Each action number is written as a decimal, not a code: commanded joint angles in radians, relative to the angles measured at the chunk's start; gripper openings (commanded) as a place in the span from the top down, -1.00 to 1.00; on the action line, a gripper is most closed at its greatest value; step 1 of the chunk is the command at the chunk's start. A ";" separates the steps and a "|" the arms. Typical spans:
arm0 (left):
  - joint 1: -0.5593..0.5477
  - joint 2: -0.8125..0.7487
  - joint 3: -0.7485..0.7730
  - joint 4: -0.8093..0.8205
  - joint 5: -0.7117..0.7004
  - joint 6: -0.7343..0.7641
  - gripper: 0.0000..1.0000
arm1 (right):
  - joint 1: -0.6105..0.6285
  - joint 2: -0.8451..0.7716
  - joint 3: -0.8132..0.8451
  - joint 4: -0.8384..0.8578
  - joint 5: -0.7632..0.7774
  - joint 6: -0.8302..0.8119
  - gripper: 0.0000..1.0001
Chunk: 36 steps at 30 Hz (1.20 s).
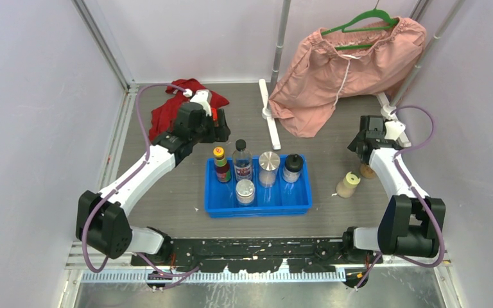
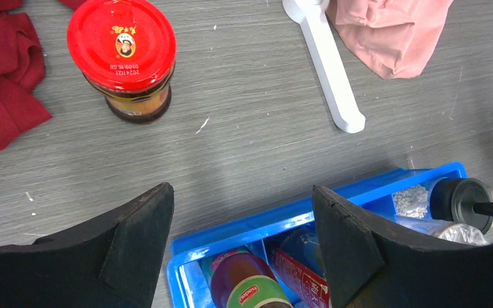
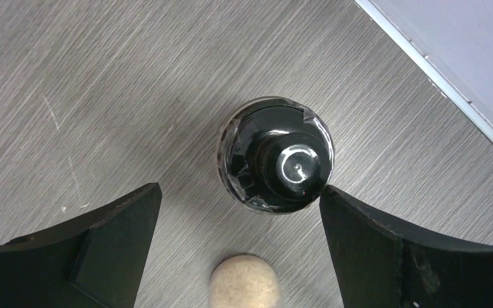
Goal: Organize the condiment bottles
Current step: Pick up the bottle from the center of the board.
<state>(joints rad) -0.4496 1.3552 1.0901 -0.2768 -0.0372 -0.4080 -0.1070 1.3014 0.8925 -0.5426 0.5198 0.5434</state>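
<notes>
A blue tray (image 1: 260, 208) holds several bottles: a yellow-capped dark bottle (image 1: 220, 164), a clear black-capped bottle (image 1: 242, 160), two silver-capped jars (image 1: 269, 168) (image 1: 245, 191) and a black-capped bottle (image 1: 292, 168). A beige yellow-capped bottle (image 1: 347, 185) and a cork-topped jar (image 1: 367, 171) stand right of the tray. My left gripper (image 2: 244, 212) is open and empty above the tray's far left corner (image 2: 186, 247); a red-lidded jar (image 2: 121, 58) stands beyond it. My right gripper (image 3: 241, 205) is open above the table, a dark black-capped bottle (image 3: 275, 155) just ahead and the cork top (image 3: 244, 282) between its fingers.
A red cloth (image 1: 176, 106) lies at the back left. Pink shorts on a green hanger (image 1: 343, 67) hang at the back right. A white bar (image 1: 271, 119) lies behind the tray. Metal frame posts and walls close the sides.
</notes>
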 commanded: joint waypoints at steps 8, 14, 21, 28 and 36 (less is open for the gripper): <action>0.006 0.011 -0.020 0.099 0.070 -0.026 -0.59 | -0.008 0.026 -0.039 0.159 0.129 -0.054 -0.98; 0.006 0.015 -0.019 0.103 0.073 -0.028 -0.59 | -0.015 0.002 -0.048 0.180 0.166 -0.048 -0.90; 0.006 0.015 -0.019 0.101 0.076 -0.029 -0.58 | -0.022 0.044 -0.043 0.197 0.157 -0.037 -0.72; 0.006 0.015 -0.020 0.101 0.079 -0.029 -0.58 | -0.025 0.062 -0.045 0.209 0.152 -0.027 -0.47; 0.006 0.013 -0.021 0.100 0.076 -0.025 -0.58 | -0.026 0.087 -0.053 0.220 0.141 -0.014 -0.22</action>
<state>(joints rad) -0.4496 1.3705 1.0702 -0.2211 0.0280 -0.4377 -0.1284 1.3716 0.8413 -0.3519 0.6502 0.5053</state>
